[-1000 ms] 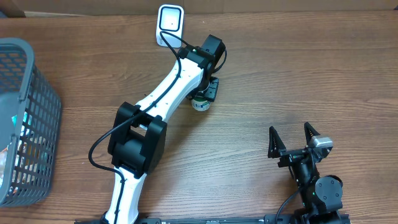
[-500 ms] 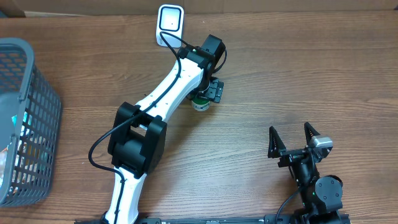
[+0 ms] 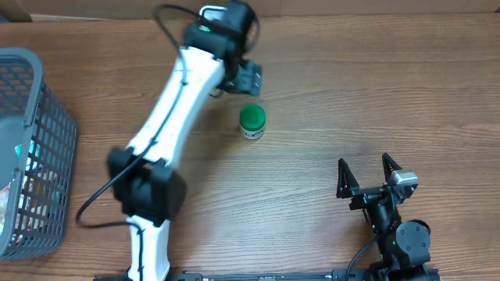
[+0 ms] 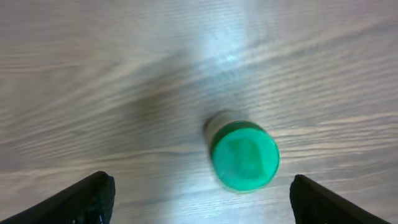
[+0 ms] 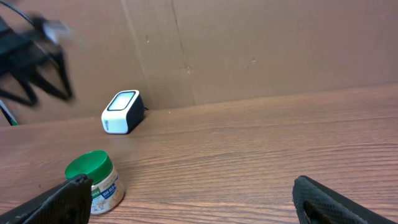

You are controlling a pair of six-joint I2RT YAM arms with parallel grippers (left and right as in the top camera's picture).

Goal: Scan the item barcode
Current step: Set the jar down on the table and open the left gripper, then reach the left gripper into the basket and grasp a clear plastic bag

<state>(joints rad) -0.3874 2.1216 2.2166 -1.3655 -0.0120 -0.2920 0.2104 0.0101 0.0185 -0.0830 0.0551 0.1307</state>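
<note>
The item, a small jar with a green lid (image 3: pixel 251 121), stands upright and alone on the wooden table. Above and behind it, my left gripper (image 3: pixel 248 77) is open and blurred, near the white barcode scanner (image 3: pixel 211 11) at the back edge. In the left wrist view the jar (image 4: pixel 242 155) shows from above, beyond the wide-apart fingertips (image 4: pixel 93 196), and nothing is between them. My right gripper (image 3: pixel 367 176) rests open at the front right, far from the jar. Its wrist view shows the jar (image 5: pixel 96 178) at lower left and the scanner (image 5: pixel 122 112) by the cardboard wall.
A grey mesh basket (image 3: pixel 47 109) with some things inside stands at the table's left edge. A brown cardboard wall (image 5: pixel 261 50) runs along the back. The left arm's white links (image 3: pixel 168 117) stretch diagonally from the front toward the scanner.
My left gripper opened and let go of the jar, then rose and swung back-left toward the scanner. The jar stays where it was set. The right arm has not moved.
</note>
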